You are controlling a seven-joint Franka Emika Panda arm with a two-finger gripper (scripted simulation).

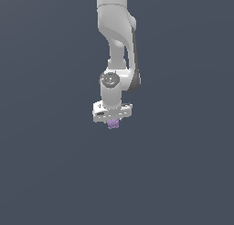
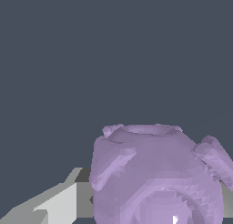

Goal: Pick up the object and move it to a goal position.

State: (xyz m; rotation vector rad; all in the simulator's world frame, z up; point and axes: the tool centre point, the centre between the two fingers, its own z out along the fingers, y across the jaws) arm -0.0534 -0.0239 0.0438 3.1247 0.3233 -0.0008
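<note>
The object (image 1: pixel 113 124) is a small pale-purple lumpy blob. In the exterior view it pokes out just under the white hand of my gripper (image 1: pixel 113 121), near the middle of the picture. In the wrist view the object (image 2: pixel 154 173) fills the lower right, very close to the camera, with knobby bumps on its sides and a rimmed top. One grey-white finger (image 2: pixel 59 205) presses against its side, and a sliver of the other finger (image 2: pixel 227 198) shows on the opposite side. The gripper is shut on the object. The fingertips are hidden behind it.
A plain dark blue-grey surface (image 1: pixel 183 174) fills both views around the arm. The white arm (image 1: pixel 116 36) comes down from the exterior view's top centre. No other objects or markers show.
</note>
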